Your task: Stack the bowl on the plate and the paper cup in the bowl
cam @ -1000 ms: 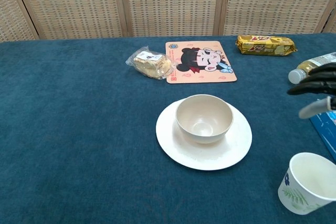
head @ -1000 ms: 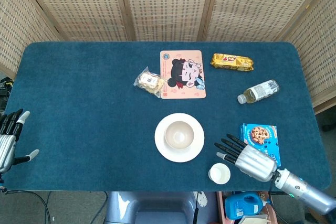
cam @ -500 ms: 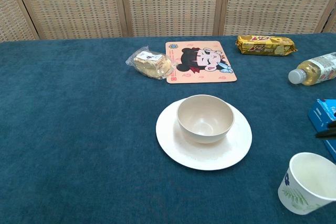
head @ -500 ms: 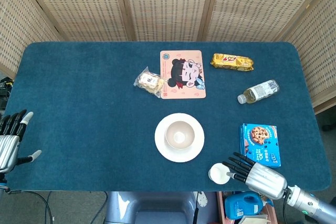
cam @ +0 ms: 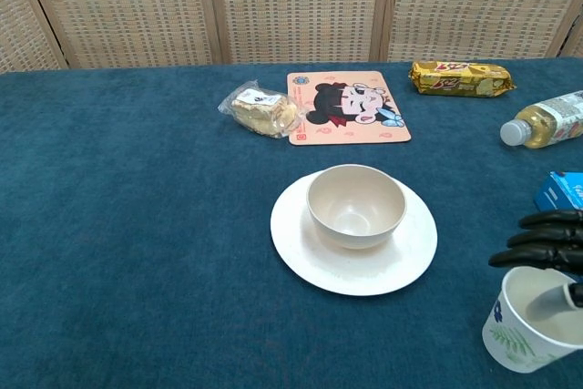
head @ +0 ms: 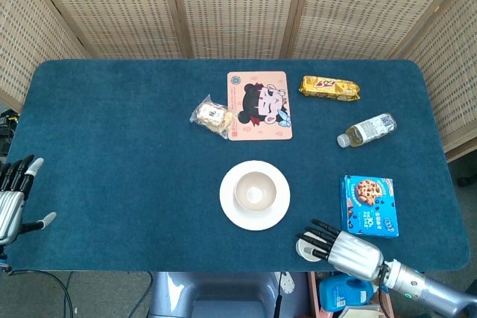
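The counter [head: 112, 132] was covered in deep teal-blue cloth. The plate [cam: 407, 248] was cream-white, and the bowl [cam: 355, 205] a slightly warmer beige. The cup [cam: 519, 330] was white, printed with a blue mark and green leaf sprigs. The right hand [head: 344, 247] was silver with black fingers [cam: 547, 236]; the left hand [head: 10, 202] was coloured likewise. A pink mat [head: 258, 106] was printed with a black-haired cartoon face. The packet [head: 329, 88] was golden-yellow with red lettering, and the box [head: 369, 205] blue with biscuits pictured. Woven tan screens [head: 238, 5] were seen behind.
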